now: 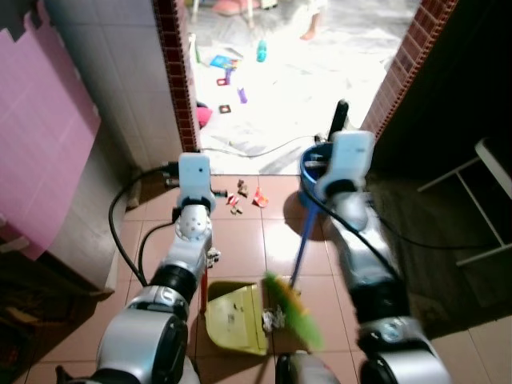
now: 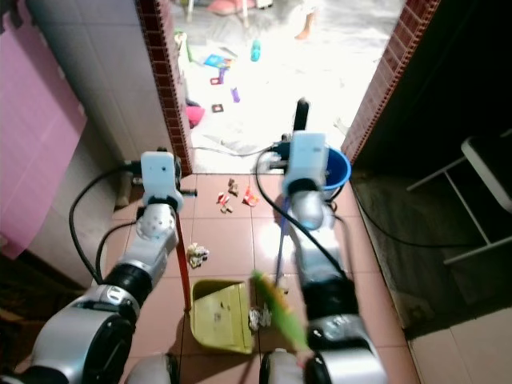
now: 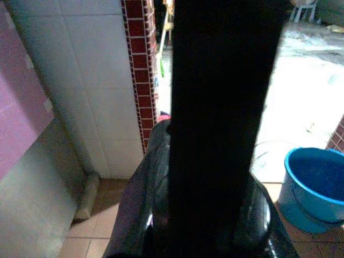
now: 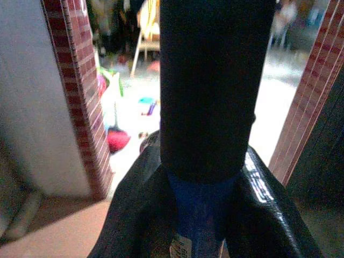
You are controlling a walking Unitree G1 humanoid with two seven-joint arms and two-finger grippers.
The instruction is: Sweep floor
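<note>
A yellow dustpan lies on the red tile floor between my arms, its red handle rising to my left gripper, which is shut on the handle's thick black grip. My right gripper is shut on the broom's blue shaft just under its black top grip. The broom's green bristles are blurred at the dustpan's right edge. A crumpled white scrap lies between bristles and pan. Small scraps sit near the doorway, and another scrap lies beside the red handle.
A blue bucket stands by the right brick doorpost. A black cable loops from my left gripper back to my left arm. A white frame stands at the dark right. Toys and a person's feet lie beyond the doorway.
</note>
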